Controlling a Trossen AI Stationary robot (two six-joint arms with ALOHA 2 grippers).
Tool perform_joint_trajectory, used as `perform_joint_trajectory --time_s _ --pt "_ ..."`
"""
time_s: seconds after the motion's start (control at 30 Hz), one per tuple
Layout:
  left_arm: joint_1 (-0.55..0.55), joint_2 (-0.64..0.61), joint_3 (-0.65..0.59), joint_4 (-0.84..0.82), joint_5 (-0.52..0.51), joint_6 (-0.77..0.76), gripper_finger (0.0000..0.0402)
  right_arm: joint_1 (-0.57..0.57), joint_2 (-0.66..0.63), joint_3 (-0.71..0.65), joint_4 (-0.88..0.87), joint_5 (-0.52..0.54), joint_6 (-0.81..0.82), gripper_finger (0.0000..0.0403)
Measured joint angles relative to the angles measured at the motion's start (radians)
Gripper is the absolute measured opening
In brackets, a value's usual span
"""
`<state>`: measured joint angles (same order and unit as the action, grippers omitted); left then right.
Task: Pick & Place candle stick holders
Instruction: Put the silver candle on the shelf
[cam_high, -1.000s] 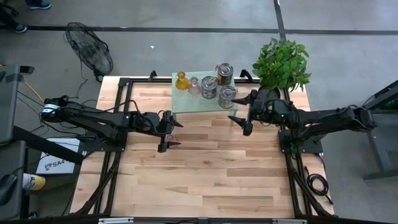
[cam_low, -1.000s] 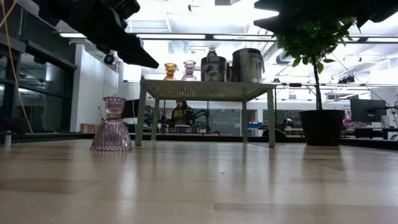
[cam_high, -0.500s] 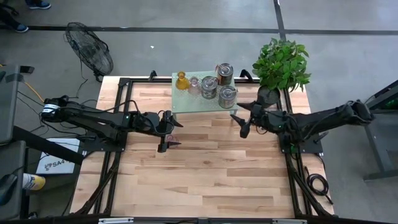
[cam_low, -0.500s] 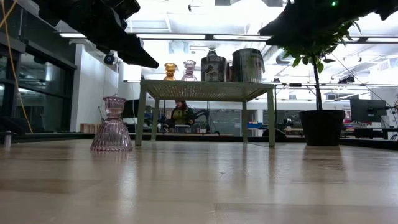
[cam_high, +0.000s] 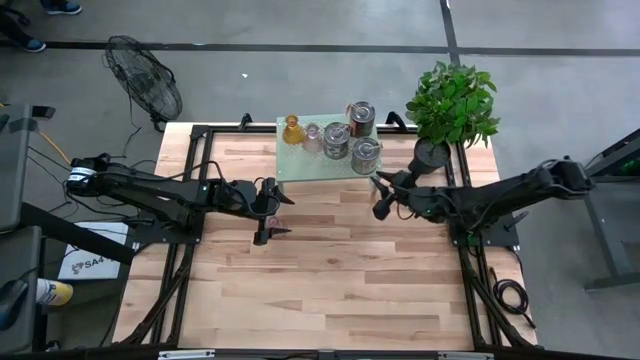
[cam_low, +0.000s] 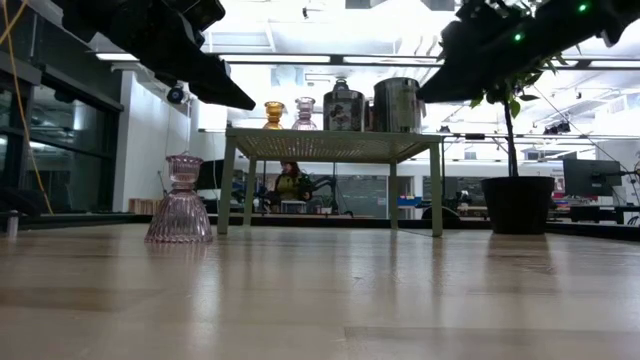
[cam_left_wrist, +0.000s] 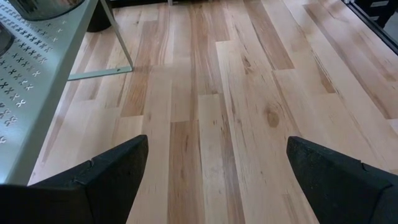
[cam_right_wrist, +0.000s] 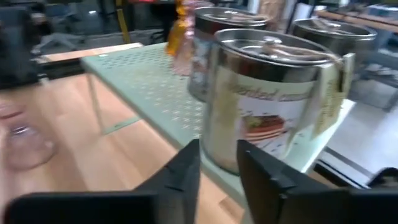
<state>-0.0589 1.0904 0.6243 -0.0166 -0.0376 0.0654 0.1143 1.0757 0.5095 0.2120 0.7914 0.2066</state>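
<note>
A pale green perforated stand (cam_high: 310, 165) at the table's far middle carries an amber glass holder (cam_high: 291, 130), a pink glass holder (cam_high: 312, 135) and three silvery cylinder holders (cam_high: 336, 140) (cam_high: 361, 117) (cam_high: 366, 155). Another pink glass holder (cam_low: 180, 200) stands on its wide foot on the wood, left of the stand. My left gripper (cam_high: 273, 215) hovers open above that spot, and nothing is between its fingers (cam_left_wrist: 217, 180). My right gripper (cam_high: 377, 196) is just right of the stand and faces the nearest silvery cylinder (cam_right_wrist: 267, 99). Its fingers (cam_right_wrist: 219, 168) are a narrow gap apart and hold nothing.
A potted green plant (cam_high: 452, 100) stands at the far right corner, close behind my right arm. A fan (cam_high: 145, 78) stands on the floor beyond the far left corner. Bare wood (cam_high: 330, 280) fills the near half of the table.
My right gripper has come down, staying by the stand's right end. Its fingers have drawn together to a narrow gap. My left arm and all the holders have kept still.
</note>
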Motion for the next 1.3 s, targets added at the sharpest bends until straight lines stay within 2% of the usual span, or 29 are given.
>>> perform_joint_trajectory --time_s 0.13,0.2,0.5,0.7,0.93,1.3 --pt "0.0 0.0 0.0 0.0 0.0 0.0 0.0376 0.0 0.025 0.0 0.041 0.058 0.004 0.003" --pt "0.0 0.0 0.0 0.0 0.0 0.001 0.0376 0.0 0.031 0.0 0.052 0.075 0.003 0.0008" --pt "0.0 0.0 0.0 0.0 -0.001 0.006 0.0376 0.006 0.044 0.0 0.055 0.074 0.049 0.0003" --pt "0.0 0.0 0.0 0.0 -0.001 0.006 0.0376 0.003 0.104 0.0 0.096 0.071 0.052 0.0001" --pt "0.0 0.0 0.0 0.0 -0.001 0.008 0.0376 -0.005 0.163 0.0 0.176 0.127 0.008 0.0001" --pt "0.0 0.0 0.0 0.0 0.0 0.008 0.0376 -0.115 0.177 0.0 0.211 0.021 -0.013 0.0"
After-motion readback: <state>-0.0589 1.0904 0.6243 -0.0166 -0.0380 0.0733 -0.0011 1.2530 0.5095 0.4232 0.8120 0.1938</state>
